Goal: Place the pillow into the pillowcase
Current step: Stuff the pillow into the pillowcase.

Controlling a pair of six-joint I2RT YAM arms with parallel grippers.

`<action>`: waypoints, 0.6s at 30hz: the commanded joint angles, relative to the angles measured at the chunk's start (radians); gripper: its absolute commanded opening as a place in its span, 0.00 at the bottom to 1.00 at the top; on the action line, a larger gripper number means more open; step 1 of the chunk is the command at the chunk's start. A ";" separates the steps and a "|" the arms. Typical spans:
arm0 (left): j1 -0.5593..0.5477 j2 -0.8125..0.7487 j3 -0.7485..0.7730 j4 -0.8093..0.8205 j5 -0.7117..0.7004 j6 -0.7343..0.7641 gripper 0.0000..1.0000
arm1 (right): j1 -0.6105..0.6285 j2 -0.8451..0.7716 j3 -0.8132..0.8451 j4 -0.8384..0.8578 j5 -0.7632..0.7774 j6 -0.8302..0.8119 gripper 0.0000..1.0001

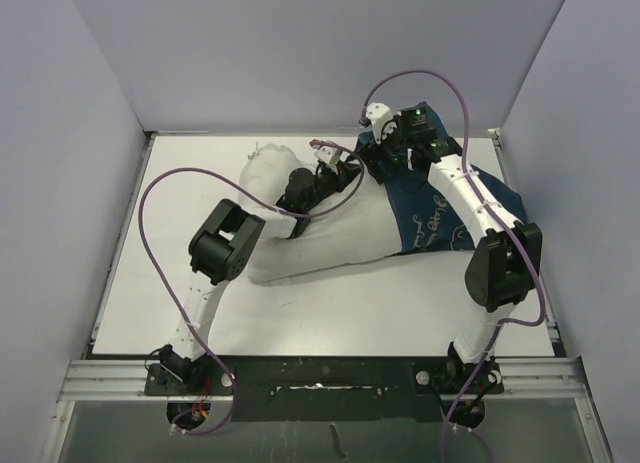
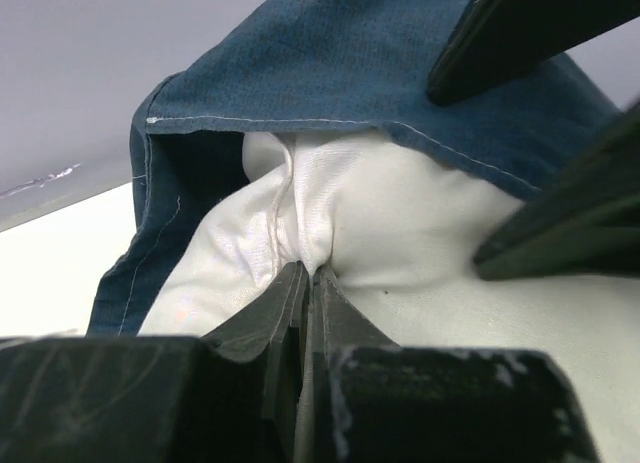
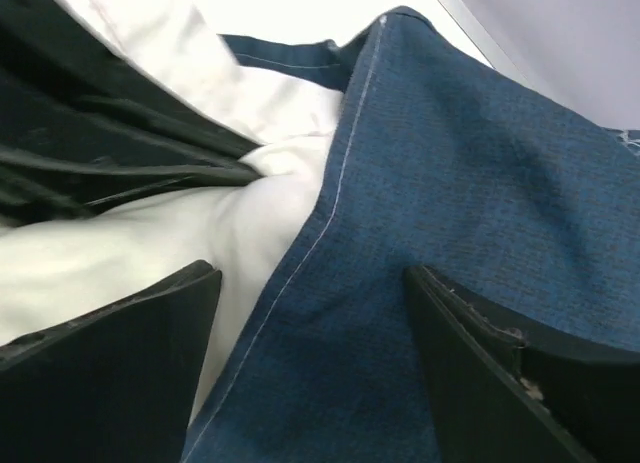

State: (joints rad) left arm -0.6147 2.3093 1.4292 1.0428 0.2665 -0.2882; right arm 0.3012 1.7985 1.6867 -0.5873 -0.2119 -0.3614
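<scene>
The white pillow (image 1: 330, 238) lies across the middle of the table, its right end inside the navy pillowcase (image 1: 440, 208). My left gripper (image 1: 338, 169) is shut on a pinched fold of the pillow (image 2: 400, 213), right at the mouth of the pillowcase (image 2: 330, 63), whose stitched hem drapes over the top. My right gripper (image 1: 376, 161) stands open just above the pillowcase (image 3: 480, 173). Its fingers (image 3: 110, 353) straddle the hem where blue cloth meets the pillow (image 3: 150, 243), and nothing is pinched between them. How far the pillow reaches inside is hidden.
The white table (image 1: 200, 313) is boxed in by grey walls (image 1: 60, 183) on the left, back and right. Purple cables (image 1: 150, 213) loop over both arms. The left arm's elbow (image 1: 225, 245) hangs over the pillow's near left part. The right arm's elbow (image 1: 503, 266) is at the pillowcase's near edge.
</scene>
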 commanded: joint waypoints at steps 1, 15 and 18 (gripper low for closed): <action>-0.026 -0.050 -0.063 -0.056 0.046 -0.028 0.00 | 0.010 -0.006 0.022 0.058 0.193 -0.071 0.69; -0.023 -0.064 -0.054 -0.035 0.057 -0.064 0.00 | -0.015 -0.071 0.108 -0.132 -0.259 -0.020 0.02; -0.023 -0.072 -0.053 -0.009 0.071 -0.082 0.00 | -0.020 -0.024 0.176 -0.136 -0.448 0.081 0.00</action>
State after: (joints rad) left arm -0.6247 2.2742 1.3846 1.0496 0.2745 -0.3325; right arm 0.2806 1.7878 1.7458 -0.7181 -0.3359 -0.3996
